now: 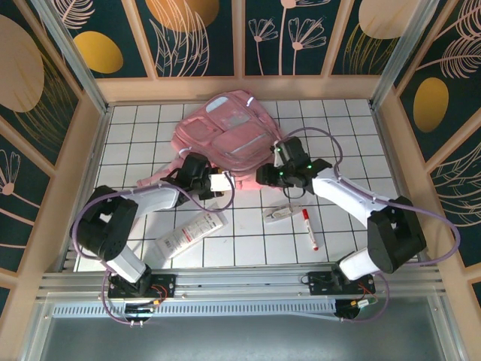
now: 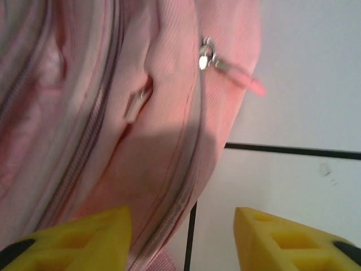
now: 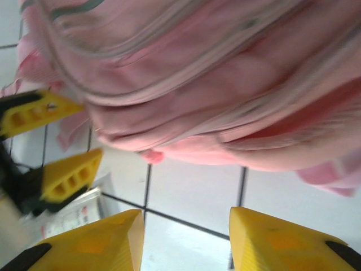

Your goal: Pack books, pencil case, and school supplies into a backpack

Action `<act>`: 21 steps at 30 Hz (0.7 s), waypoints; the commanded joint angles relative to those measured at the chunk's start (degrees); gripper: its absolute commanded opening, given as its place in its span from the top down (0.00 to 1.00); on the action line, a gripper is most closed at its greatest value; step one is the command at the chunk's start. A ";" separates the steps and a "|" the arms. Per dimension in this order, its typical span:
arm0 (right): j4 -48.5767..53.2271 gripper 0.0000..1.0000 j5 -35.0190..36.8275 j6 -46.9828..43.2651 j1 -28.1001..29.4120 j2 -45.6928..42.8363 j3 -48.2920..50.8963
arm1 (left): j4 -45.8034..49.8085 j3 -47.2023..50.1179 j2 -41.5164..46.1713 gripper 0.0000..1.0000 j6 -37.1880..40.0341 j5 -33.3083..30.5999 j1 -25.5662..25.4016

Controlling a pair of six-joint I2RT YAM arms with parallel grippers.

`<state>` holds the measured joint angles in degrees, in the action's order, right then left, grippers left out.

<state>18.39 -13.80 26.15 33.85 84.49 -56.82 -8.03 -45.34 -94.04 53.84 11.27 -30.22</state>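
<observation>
The pink backpack [image 1: 229, 139] lies at the back middle of the tiled table. My left gripper [image 1: 218, 183] is at its near left corner, open; in the left wrist view [image 2: 183, 237] the backpack's zipped edge [image 2: 169, 169] lies just inside the left finger, with a metal zip pull [image 2: 207, 56] beyond. My right gripper [image 1: 267, 174] is open at the near right corner. In the right wrist view [image 3: 186, 237] bare tile shows between its fingers and the backpack [image 3: 225, 84] lies just ahead. A white marker with a red cap [image 1: 309, 229] lies right of centre. The books are out of view, and I cannot pick out a pencil case.
A long white flat item with red print [image 1: 192, 235] lies near the left arm, also at the left edge of the right wrist view [image 3: 67, 217]. A small clear item [image 1: 279, 213] sits by the marker. The left gripper's yellow fingers [image 3: 70, 175] stand close to the right gripper. Wooden walls ring the table.
</observation>
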 commanded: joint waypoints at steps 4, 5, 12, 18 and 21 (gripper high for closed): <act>-4.94 0.55 -2.82 2.33 2.37 2.94 0.88 | 0.31 -3.61 -2.62 1.00 0.79 2.10 2.00; -4.96 0.55 -2.51 2.16 2.30 3.20 0.85 | 1.26 -4.25 -2.80 1.00 0.87 2.55 2.11; -7.95 0.54 -0.44 2.25 4.90 4.09 2.85 | 4.26 -7.15 -1.59 1.00 -0.34 9.44 2.19; -14.07 0.51 5.51 0.77 6.72 6.47 4.87 | 7.80 -9.66 -2.21 1.00 -1.11 17.73 2.35; -13.53 0.51 12.15 0.42 7.73 7.67 3.49 | 7.13 -9.51 -2.16 1.00 -2.24 19.75 2.36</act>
<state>7.38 -9.52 27.35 40.62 91.13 -52.45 -2.74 -53.74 -96.40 52.84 24.82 -28.08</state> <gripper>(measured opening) 0.490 0.049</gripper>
